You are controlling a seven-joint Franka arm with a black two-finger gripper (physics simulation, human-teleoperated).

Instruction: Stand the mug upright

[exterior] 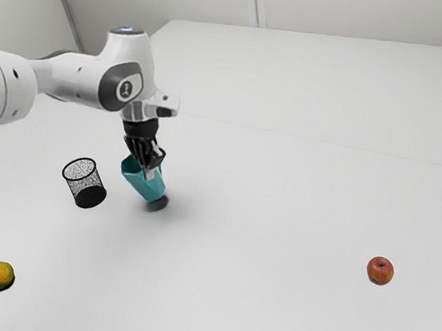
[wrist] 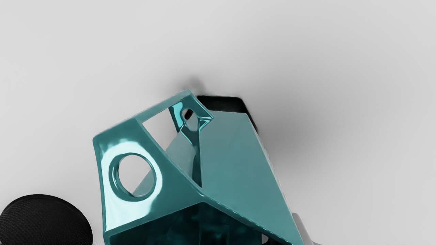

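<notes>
The faceted teal mug with a black base (exterior: pixel 151 191) is left of centre in the exterior view, leaning, its mouth toward the frame's upper left. The tool (exterior: pixel 149 175) is closed on its wall, one finger inside the mouth and one outside, as far as I can judge. Whether the base touches the white worktop (exterior: pixel 229 296) I cannot tell.

To finish well, the hand should turn the mug gently until its base is level, then settle it flat before any release. Opening while it leans could let it topple. The fingers should then part just enough and rise along the wall, so the inner one doesn't drag the rim or catch the handle (wrist: pixel 129 144).

Inside the mug it is dark, and I can make out no contents. The black wire-mesh cup (exterior: pixel 82 181) stands nearby, toward the frame's left; its dark bottom shows through the mesh, with nothing visible in it.
</notes>
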